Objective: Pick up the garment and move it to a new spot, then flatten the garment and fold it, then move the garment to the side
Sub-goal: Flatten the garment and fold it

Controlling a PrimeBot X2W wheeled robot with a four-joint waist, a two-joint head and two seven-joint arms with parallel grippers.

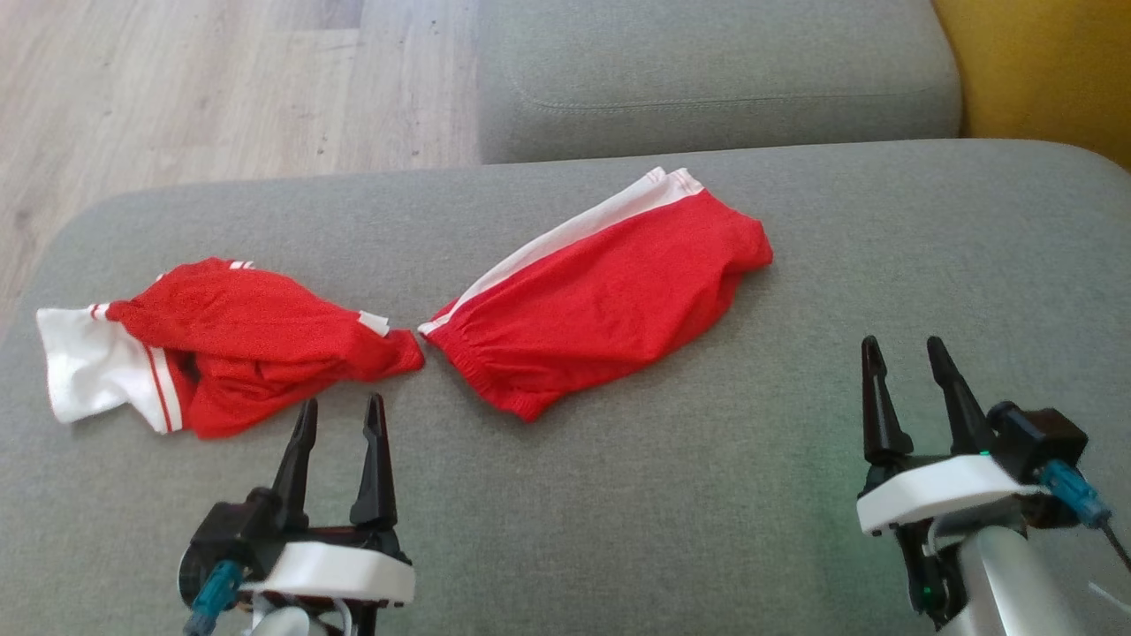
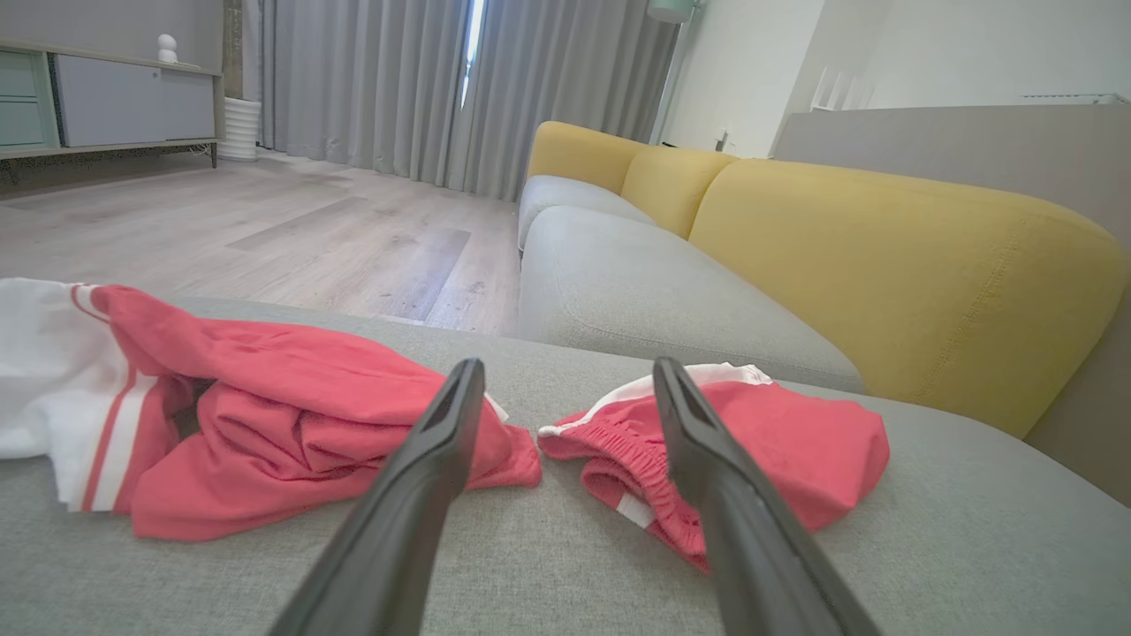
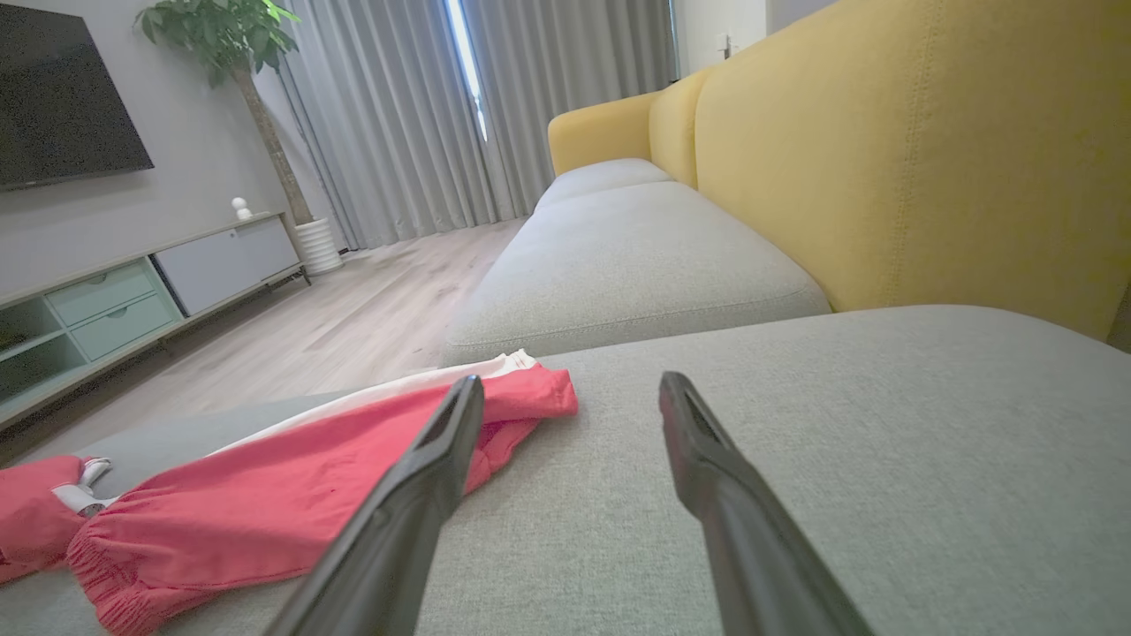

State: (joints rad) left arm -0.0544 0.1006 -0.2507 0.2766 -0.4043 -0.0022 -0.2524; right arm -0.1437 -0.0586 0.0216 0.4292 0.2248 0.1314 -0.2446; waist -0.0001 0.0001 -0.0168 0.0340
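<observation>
Grey sofa cushion (image 1: 618,495) holds red shorts (image 1: 610,300) and a crumpled shirt (image 1: 239,336); wood floor (image 1: 221,79) beyond; left gripper (image 1: 342,402) and right gripper (image 1: 902,343) gape empty.

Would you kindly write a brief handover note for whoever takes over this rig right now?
Left tool: open, empty, just short of the crumpled red-and-white shirt.
Right tool: open, empty, above bare grey sofa cushion, right of the red shorts.
Shirt lies left, shorts mid-cushion, corners almost meeting.
Done: nothing evident; neither garment is held.
Left: pick up, relocate, flatten, fold, move aside.
</observation>
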